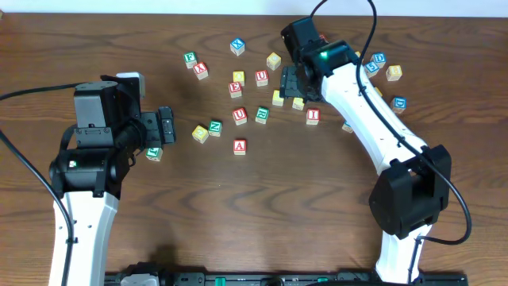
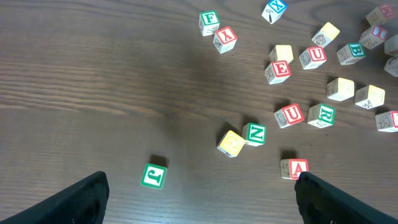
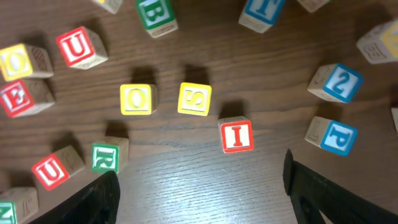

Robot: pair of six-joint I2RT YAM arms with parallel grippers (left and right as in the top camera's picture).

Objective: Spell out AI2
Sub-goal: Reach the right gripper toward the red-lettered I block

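The red A cube lies alone near the table's middle; in the left wrist view the A cube sits just beyond my right fingertip. The red I cube rests right of two yellow cubes. In the right wrist view the I cube lies a little ahead of my jaws. The blue 2 cube lies to its right; overhead, my right arm hides it. My left gripper is open and holds nothing. My right gripper hovers open over bare wood.
Several other letter cubes are scattered around: a green J, a yellow cube with a green N, red U and E cubes, yellow O and S, green R, blue P.
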